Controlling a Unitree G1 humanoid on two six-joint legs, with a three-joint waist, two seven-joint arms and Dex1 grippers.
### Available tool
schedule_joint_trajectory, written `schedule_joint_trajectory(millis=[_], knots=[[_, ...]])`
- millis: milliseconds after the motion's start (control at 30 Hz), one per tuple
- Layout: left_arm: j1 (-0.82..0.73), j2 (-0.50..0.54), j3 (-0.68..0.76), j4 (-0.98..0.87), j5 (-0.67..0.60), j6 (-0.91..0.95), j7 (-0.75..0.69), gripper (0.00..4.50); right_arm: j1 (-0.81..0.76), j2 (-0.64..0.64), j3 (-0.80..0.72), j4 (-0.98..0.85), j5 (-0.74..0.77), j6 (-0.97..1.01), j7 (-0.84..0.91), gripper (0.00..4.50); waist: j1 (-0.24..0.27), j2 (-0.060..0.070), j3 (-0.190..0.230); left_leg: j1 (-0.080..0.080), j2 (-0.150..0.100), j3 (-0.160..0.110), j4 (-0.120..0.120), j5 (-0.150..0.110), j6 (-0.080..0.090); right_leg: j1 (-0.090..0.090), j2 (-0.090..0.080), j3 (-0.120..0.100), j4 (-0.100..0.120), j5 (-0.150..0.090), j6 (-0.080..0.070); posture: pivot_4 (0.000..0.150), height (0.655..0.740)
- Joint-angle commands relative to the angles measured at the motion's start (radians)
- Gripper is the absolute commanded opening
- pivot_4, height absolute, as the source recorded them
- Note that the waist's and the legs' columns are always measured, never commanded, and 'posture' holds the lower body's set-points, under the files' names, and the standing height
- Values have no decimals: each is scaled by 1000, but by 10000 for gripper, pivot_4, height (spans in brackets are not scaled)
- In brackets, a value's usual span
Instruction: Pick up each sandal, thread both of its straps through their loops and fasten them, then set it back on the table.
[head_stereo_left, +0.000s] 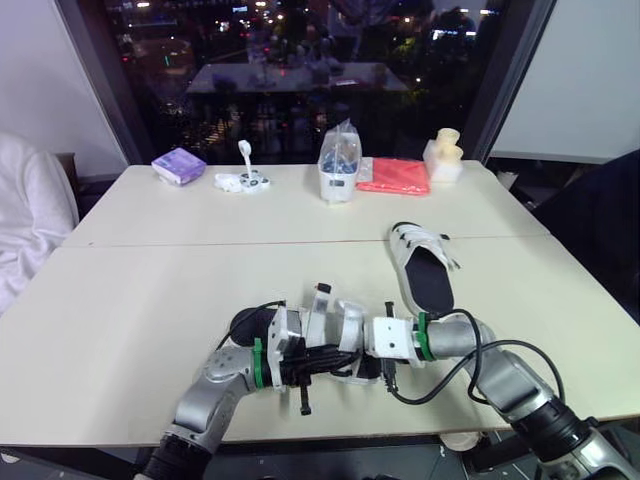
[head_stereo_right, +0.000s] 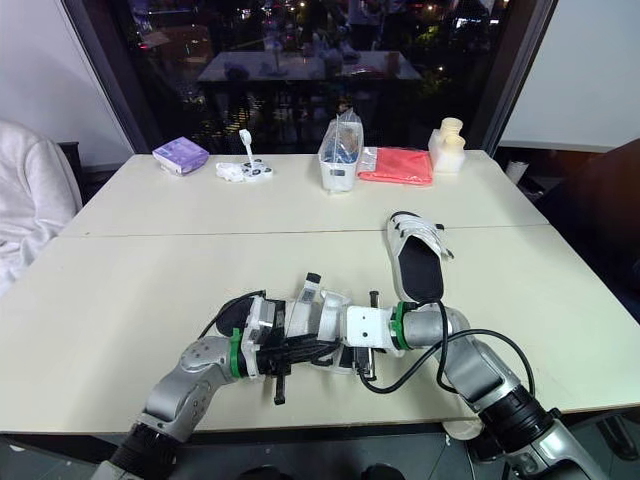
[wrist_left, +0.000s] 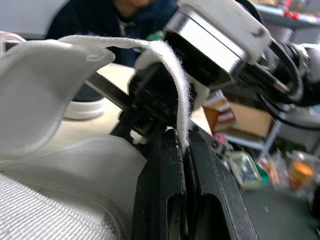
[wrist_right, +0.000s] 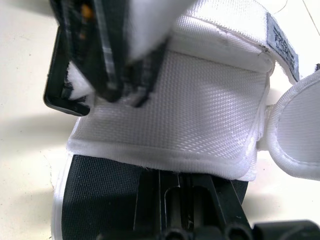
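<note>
Threads strap of near sandal: pinches it tight in left pincer; right pincer shut. Next needs letting go.

From bottom left comes the left arm, from bottom right the right arm, elbows bent, wrists meeting low centre. The left gripper pinches a white strap, fingers pressed together. The right gripper faces it, very close.

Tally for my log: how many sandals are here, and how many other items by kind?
Sandals: 2 (held sandal, loose sandal)
Purple packet: 1
White gadget: 1
Clear bag: 1
Red cloth: 1
Cream container stack: 1
Total: 7
</note>
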Motion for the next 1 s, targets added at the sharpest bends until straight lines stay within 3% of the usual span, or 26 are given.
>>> schedule_joint_trajectory(millis=[33,267,300,367,600,633,1000], knots=[[7,29,-29,87,68,-7,-10,393,-1,-5,11,37,-29,12,2,0,0,1,0,0,0,0,0,0,0,0,0,0,0,0,0,1500,7400],[-25,45,-28,146,88,-36,-19,393,-2,-5,10,41,-31,9,0,0,1,1,-1,5,1,0,0,0,0,0,-1,-1,-1,-1,2,1500,7400],[-31,48,-28,142,79,-17,-21,2821,-3,-4,10,42,-31,9,-1,0,1,1,-1,5,1,0,0,0,0,0,-1,-1,-1,-1,2,1500,7400],[-43,55,-23,125,59,20,-23,8759,-4,-4,10,43,-31,8,-1,0,1,1,-1,5,1,0,0,0,-1,0,-2,-1,-1,-1,2,1500,7400],[-65,85,4,51,-4,126,-46,42247,-11,-3,13,55,-34,-1,-3,0,0,1,0,4,1,0,-1,0,0,0,-2,-1,-1,-1,2,1500,7400],[-67,98,9,20,-33,166,-62,44324,-14,-3,14,58,-35,-3,-3,0,0,1,0,4,1,0,-1,0,0,0,-2,-1,-1,-1,2,1500,7400],[-103,173,74,-115,-166,356,-98,44324,-38,2,17,91,-39,-25,-4,0,-2,1,2,-2,1,0,-1,0,0,-3,-1,-1,-1,-1,2,1500,7400]])
